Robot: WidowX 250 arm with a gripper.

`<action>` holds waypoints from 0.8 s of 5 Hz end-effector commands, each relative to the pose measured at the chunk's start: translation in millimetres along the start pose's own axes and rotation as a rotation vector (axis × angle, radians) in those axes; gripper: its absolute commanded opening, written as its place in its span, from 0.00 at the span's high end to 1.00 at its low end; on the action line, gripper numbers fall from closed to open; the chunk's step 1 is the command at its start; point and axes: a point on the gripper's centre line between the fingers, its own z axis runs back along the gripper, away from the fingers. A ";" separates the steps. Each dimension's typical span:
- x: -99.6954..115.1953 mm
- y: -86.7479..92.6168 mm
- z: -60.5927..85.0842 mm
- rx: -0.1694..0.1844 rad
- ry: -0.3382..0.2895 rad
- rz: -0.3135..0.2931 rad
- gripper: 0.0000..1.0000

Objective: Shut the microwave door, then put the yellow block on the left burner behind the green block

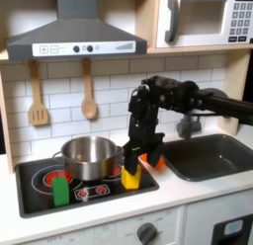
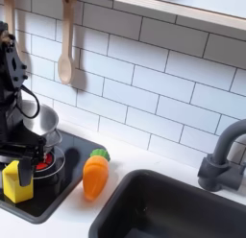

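Low in the centre of the first exterior view, the open gripper [image 1: 131,168] is at the yellow block [image 1: 130,177] over the stove's right edge. Judging from this, close the gripper on the block, lift clear of the steel pot [image 1: 87,156] and carry the block behind the green block [image 1: 61,190] at lower left. The microwave door [image 1: 194,20], upper right, looks shut.

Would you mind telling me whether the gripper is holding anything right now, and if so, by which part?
The gripper appears open around the yellow block's top end, not yet holding it, with the block's bottom at the stovetop.
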 end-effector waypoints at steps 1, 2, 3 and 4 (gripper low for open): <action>3.5 1.8 -10.5 0.022 0.015 0.013 0.00; 6.1 3.5 -13.8 0.031 0.015 0.026 0.00; 8.7 3.3 -18.1 0.036 0.021 0.043 0.00; 8.5 3.8 -22.2 0.048 0.028 0.057 0.00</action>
